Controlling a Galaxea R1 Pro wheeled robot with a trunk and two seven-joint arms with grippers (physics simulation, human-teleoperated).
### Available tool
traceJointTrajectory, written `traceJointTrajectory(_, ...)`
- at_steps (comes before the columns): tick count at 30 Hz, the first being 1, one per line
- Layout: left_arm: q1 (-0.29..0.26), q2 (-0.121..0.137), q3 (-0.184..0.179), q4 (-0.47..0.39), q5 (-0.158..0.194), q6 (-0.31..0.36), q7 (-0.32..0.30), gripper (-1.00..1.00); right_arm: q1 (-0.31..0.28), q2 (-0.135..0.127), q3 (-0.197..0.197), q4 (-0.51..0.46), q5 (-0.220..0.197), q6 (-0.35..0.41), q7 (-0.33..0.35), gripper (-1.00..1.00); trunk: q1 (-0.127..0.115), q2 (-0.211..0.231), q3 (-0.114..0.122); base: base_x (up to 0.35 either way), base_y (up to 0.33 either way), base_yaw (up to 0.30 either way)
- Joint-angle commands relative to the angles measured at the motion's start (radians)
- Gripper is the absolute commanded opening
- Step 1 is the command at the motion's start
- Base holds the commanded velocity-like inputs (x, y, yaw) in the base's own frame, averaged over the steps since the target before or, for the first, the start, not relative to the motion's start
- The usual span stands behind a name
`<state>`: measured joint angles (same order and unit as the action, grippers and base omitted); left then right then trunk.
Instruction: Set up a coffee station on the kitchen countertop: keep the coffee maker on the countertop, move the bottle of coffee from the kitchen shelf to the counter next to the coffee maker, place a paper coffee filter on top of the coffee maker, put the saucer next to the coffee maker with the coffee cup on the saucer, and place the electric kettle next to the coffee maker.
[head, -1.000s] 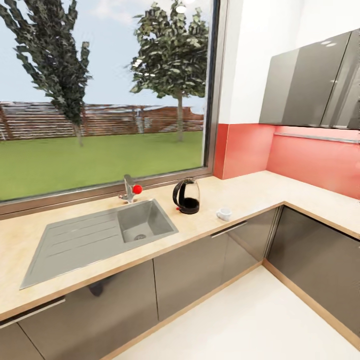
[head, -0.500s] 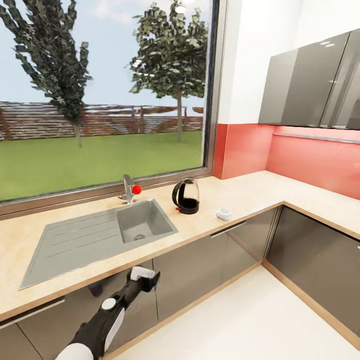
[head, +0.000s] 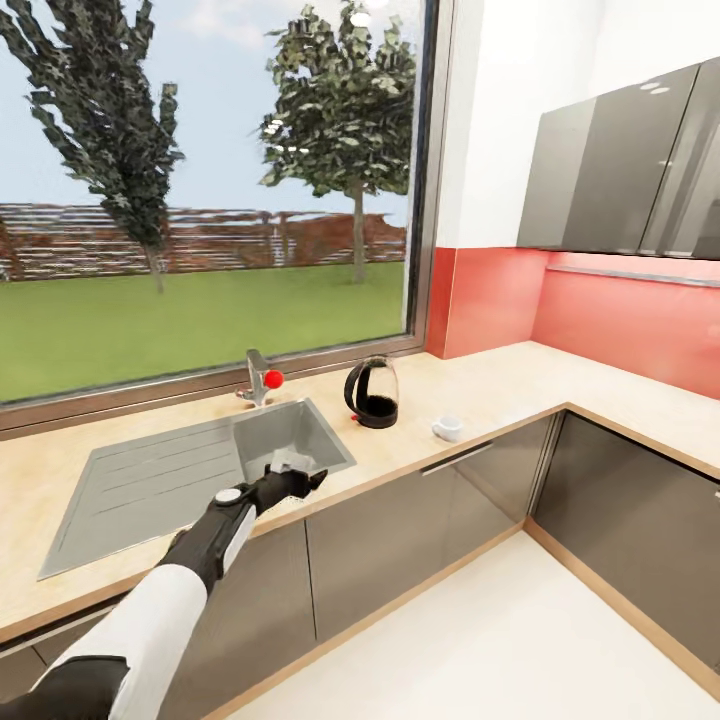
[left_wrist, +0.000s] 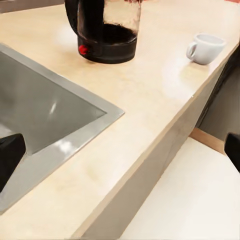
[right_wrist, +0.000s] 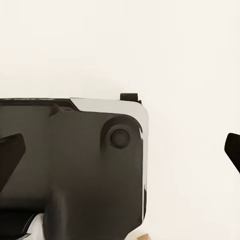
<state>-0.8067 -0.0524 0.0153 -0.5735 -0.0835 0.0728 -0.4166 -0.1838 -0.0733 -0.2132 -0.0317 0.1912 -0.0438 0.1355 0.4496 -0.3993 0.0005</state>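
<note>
The electric kettle (head: 372, 393), clear glass with a black base and handle, stands on the beige countertop (head: 500, 385) to the right of the sink. A small white coffee cup (head: 447, 428) sits near the counter's front edge, right of the kettle. My left gripper (head: 299, 478) hovers open over the counter's front edge at the sink's right corner, well short of the kettle. The left wrist view shows the kettle (left_wrist: 105, 30) and the cup (left_wrist: 205, 47) ahead of the open left gripper (left_wrist: 120, 152). My right gripper (right_wrist: 120, 147) is open above the robot's dark base (right_wrist: 75, 170), holding nothing.
A steel sink (head: 290, 440) with a drainboard and a tap (head: 258, 378) with a red knob lie left of the kettle. The counter turns a corner at the right under grey wall cabinets (head: 620, 170). Base cabinets (head: 400, 540) front a white floor (head: 480, 640).
My left arm has come up from below the counter front to the counter's edge beside the sink. The kettle and the cup have stayed where they were.
</note>
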Motion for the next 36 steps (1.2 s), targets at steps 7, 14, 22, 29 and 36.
traceJointTrajectory(7,-0.089,0.041,0.002,0.006,-0.010,0.064,-0.008,1.00,0.000,0.000,-0.008,0.001,0.011,-0.003,0.004,1.00,0.000,-0.001,0.000,0.000,0.000,0.000)
traceJointTrajectory(14,-0.105,0.128,-0.001,0.061,-0.013,0.034,-0.130,1.00,0.000,0.000,-0.006,0.002,0.014,-0.002,0.003,1.00,0.000,-0.001,0.000,0.000,0.000,0.000)
traceJointTrajectory(22,-0.100,0.160,-0.001,0.066,-0.018,-0.030,-0.154,1.00,0.000,0.020,-0.007,0.002,0.014,-0.001,0.003,1.00,0.000,-0.001,0.000,0.205,0.000,0.000)
traceJointTrajectory(29,-0.100,0.159,-0.001,0.079,-0.018,-0.034,-0.154,1.00,0.000,0.021,-0.008,0.002,0.014,-0.001,0.003,1.00,0.000,-0.001,0.000,0.336,0.000,0.000)
traceJointTrajectory(36,-0.100,0.157,-0.001,0.086,-0.018,-0.037,-0.154,1.00,0.000,0.021,-0.008,0.003,0.014,-0.001,0.003,1.00,0.000,-0.001,0.000,0.338,0.000,0.000)
